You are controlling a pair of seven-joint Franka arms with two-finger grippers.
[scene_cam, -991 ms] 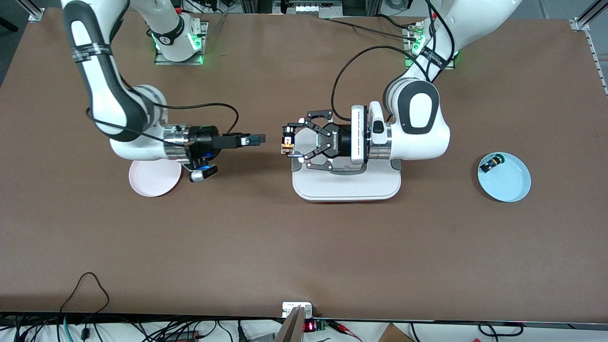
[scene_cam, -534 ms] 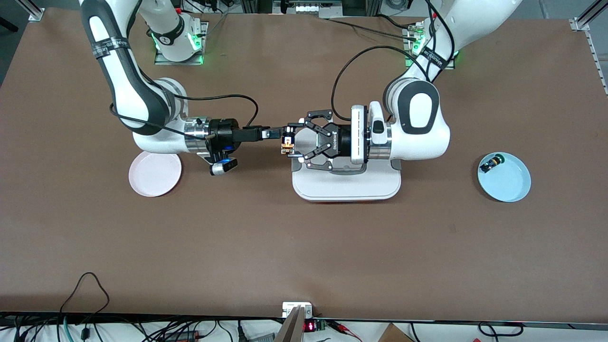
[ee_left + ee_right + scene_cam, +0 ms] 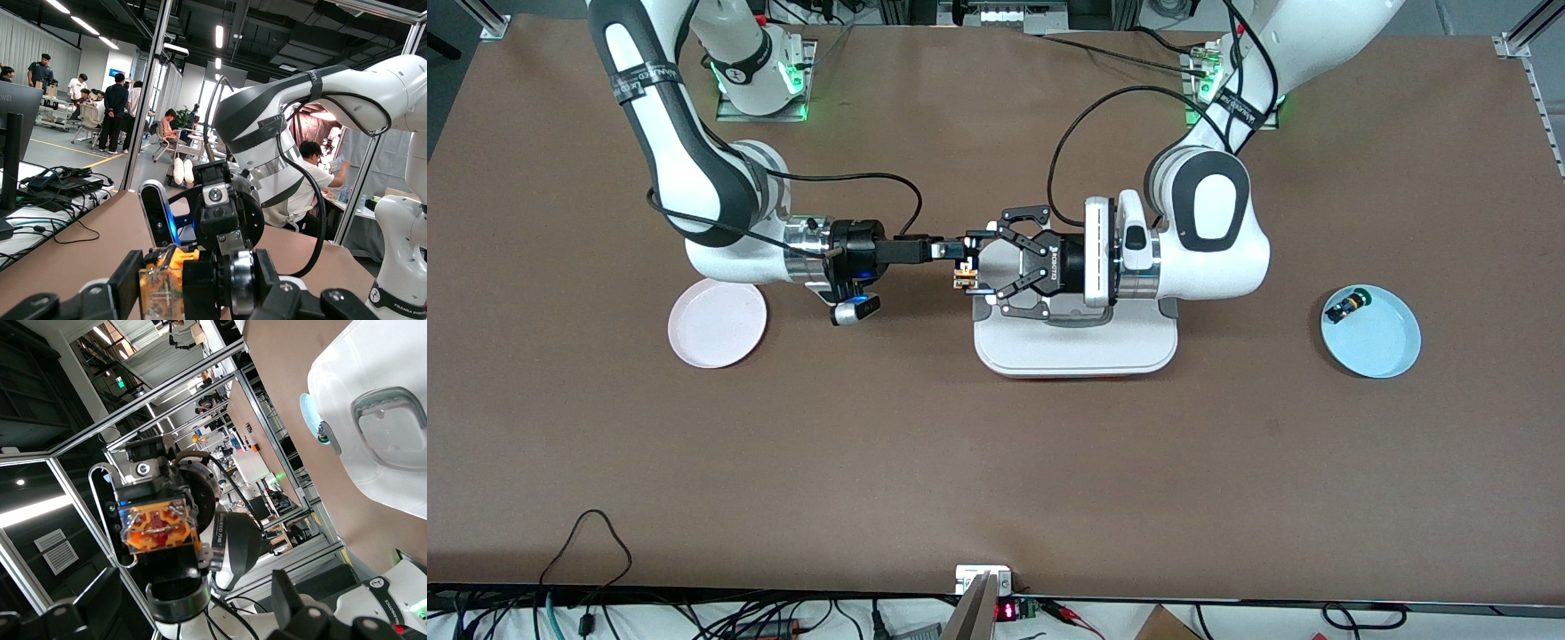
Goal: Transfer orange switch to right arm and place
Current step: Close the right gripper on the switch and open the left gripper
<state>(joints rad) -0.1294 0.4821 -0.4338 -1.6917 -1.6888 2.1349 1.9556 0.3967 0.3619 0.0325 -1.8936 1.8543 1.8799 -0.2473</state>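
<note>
Orange-capped push-button switch [image 3: 963, 272] sits clamped in the black multi-link left gripper [image 3: 971, 265] — slim black right gripper [image 3: 951, 252], fingers parted, alongside it.

The orange switch [image 3: 963, 274] shows only partly (its round cap sits hidden between gripper fingers).

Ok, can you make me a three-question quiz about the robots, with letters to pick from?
1. What is the orange switch over?
A. pink plate
B. edge of the white tray
C. blue plate

2. How many round plates are on the table?
A. one
B. two
C. four

3. What is the left claw doing?
A. shut on the switch
B. open, holding nothing
C. resting on a plate

Answers: 1 B, it hangs at the tray's rim. 2 B, the pink plate and the blue plate. 3 A, its fingers pinch the switch.
</note>
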